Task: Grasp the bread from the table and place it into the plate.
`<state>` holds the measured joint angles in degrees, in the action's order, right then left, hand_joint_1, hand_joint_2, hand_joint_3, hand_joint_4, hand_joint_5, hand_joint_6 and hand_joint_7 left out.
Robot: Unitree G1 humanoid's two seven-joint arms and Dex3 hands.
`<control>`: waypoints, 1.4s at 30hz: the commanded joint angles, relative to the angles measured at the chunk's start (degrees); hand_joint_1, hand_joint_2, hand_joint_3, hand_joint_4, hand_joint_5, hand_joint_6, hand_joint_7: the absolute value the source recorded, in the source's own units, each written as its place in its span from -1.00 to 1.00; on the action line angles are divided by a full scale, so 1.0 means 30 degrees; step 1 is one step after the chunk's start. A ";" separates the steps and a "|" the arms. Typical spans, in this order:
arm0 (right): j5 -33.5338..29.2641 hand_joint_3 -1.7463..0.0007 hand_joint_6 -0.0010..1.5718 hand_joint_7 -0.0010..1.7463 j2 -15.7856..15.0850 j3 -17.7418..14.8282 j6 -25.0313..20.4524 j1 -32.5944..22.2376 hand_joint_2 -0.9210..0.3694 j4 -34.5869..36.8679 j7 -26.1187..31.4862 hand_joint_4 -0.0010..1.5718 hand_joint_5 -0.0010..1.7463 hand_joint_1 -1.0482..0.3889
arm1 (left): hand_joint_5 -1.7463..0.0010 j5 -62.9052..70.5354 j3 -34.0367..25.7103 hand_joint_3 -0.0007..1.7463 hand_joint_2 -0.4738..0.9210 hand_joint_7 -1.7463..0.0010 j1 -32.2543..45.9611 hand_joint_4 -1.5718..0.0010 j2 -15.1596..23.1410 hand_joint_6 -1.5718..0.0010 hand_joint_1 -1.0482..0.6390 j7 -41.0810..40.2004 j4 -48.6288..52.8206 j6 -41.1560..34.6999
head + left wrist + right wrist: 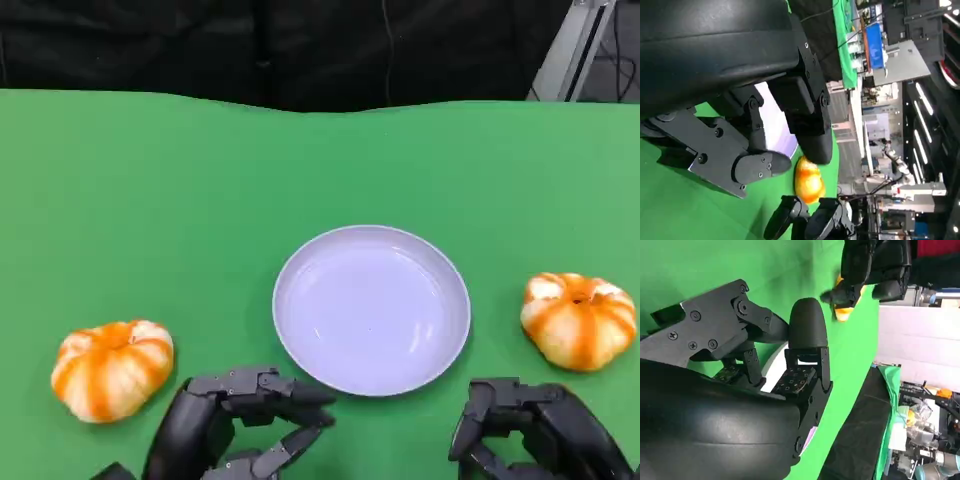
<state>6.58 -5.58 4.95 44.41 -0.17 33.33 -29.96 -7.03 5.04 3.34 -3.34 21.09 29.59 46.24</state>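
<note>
Two bread rolls, pumpkin-shaped with orange and white stripes, lie on the green table. One bread roll (112, 368) is at the left, the other bread roll (579, 319) at the right. A pale lavender plate (300, 330) stands between them, with nothing in it. My left hand (240, 420) hovers near the front edge, between the left roll and the plate, fingers apart and holding nothing. My right hand (530, 432) is in front of the right roll, also holding nothing. The left wrist view shows my left hand (765, 130), the right roll (808, 180) and the right hand (810, 220).
The green table (200, 190) ends at a dark backdrop at the far side. A grey metal frame (575, 45) stands beyond the far right corner. In the right wrist view the left roll (845, 310) sits partly behind my left hand (875, 265).
</note>
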 commanded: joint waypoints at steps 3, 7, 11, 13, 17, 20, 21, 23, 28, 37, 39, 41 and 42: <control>0.0122 -0.01 0.10 0.34 -0.0222 -0.0229 0.0008 0.0112 -0.59 0.0037 0.0064 0.09 0.63 0.32 | 1.00 -0.0569 -0.0163 -0.93 0.96 1.00 0.0196 -0.12 0.0378 -0.04 -0.04 0.0247 -0.0759 -0.0151; 0.0195 -0.01 0.09 0.33 -0.0226 -0.0236 0.0148 0.0156 -0.60 0.0238 -0.0054 0.09 0.63 0.32 | 1.00 -0.0819 -0.0267 -0.93 0.99 1.00 0.0397 0.08 0.0738 0.21 -0.25 0.0248 -0.1970 -0.0335; 0.0362 0.01 0.09 0.32 -0.0197 -0.0261 0.0079 0.0156 -0.62 0.0312 -0.0207 0.09 0.62 0.31 | 0.99 -0.0348 -0.0817 -0.89 1.00 1.00 0.0579 0.18 0.1301 0.36 -0.48 -0.0396 -0.3559 -0.0246; 0.0373 0.02 0.09 0.32 -0.0194 -0.0268 0.0091 0.0163 -0.63 0.0329 -0.0227 0.09 0.62 0.31 | 0.99 -0.0317 -0.0835 -0.89 1.00 1.00 0.0640 0.19 0.1292 0.37 -0.49 -0.0391 -0.3716 -0.0379; 0.0328 0.03 0.10 0.32 -0.0199 -0.0276 0.0087 0.0149 -0.64 0.0311 -0.0187 0.09 0.62 0.31 | 0.99 -0.0023 -0.0999 -0.88 1.00 1.00 0.0680 0.18 0.1351 0.37 -0.52 -0.0572 -0.3951 -0.0382; 0.0272 0.04 0.10 0.31 -0.0216 -0.0277 0.0109 0.0144 -0.64 0.0289 -0.0140 0.09 0.62 0.32 | 1.00 0.0507 -0.1304 -0.86 1.00 1.00 0.0819 0.19 0.1608 0.38 -0.59 -0.1107 -0.4579 -0.0636; 0.0268 0.04 0.10 0.31 -0.0217 -0.0277 0.0113 0.0144 -0.64 0.0289 -0.0137 0.10 0.62 0.32 | 1.00 0.0580 -0.1320 -0.85 1.00 1.00 0.0851 0.19 0.1638 0.38 -0.60 -0.1196 -0.4687 -0.0707; 0.0239 0.04 0.10 0.32 -0.0254 -0.0250 0.0086 0.0095 -0.63 0.0134 -0.0140 0.09 0.62 0.33 | 0.99 0.1309 -0.3356 -0.83 1.00 1.00 0.1073 0.22 0.2805 0.37 -0.73 -0.2529 -0.6630 -0.1372; 0.0255 0.03 0.09 0.33 -0.0299 -0.0245 0.0094 0.0053 -0.63 0.0050 -0.0162 0.09 0.62 0.33 | 0.99 0.4316 -0.5437 -0.83 1.00 0.99 0.1746 0.20 0.3884 0.35 -0.76 -0.4923 -0.9000 -0.2684; 0.0312 0.03 0.09 0.32 -0.0239 -0.0239 0.0006 0.0027 -0.64 0.0039 -0.0159 0.08 0.62 0.33 | 0.96 1.0847 -0.6896 -0.85 1.00 0.97 0.2393 0.06 0.5162 0.24 -0.83 -0.9177 -1.0270 -0.4394; 0.0315 0.03 0.09 0.32 -0.0238 -0.0240 0.0004 0.0026 -0.64 0.0040 -0.0161 0.08 0.62 0.33 | 0.96 1.1024 -0.6765 -0.84 1.00 0.97 0.2430 0.06 0.5292 0.24 -0.84 -0.9475 -1.0289 -0.4515; 0.0315 0.04 0.09 0.32 -0.0237 -0.0240 0.0004 0.0026 -0.64 0.0039 -0.0161 0.08 0.62 0.33 | 0.96 1.1058 -0.6643 -0.84 1.00 0.98 0.2456 0.05 0.5397 0.24 -0.84 -0.9670 -1.0295 -0.4589; 0.0315 0.04 0.09 0.32 -0.0237 -0.0240 0.0004 0.0026 -0.64 0.0039 -0.0161 0.08 0.62 0.33 | 0.96 1.1059 -0.6596 -0.84 1.00 0.98 0.2466 0.05 0.5439 0.24 -0.84 -0.9738 -1.0295 -0.4612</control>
<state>6.92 -5.70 4.91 44.46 0.05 34.02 -30.52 25.69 -15.07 10.27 11.60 -6.78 -0.80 33.05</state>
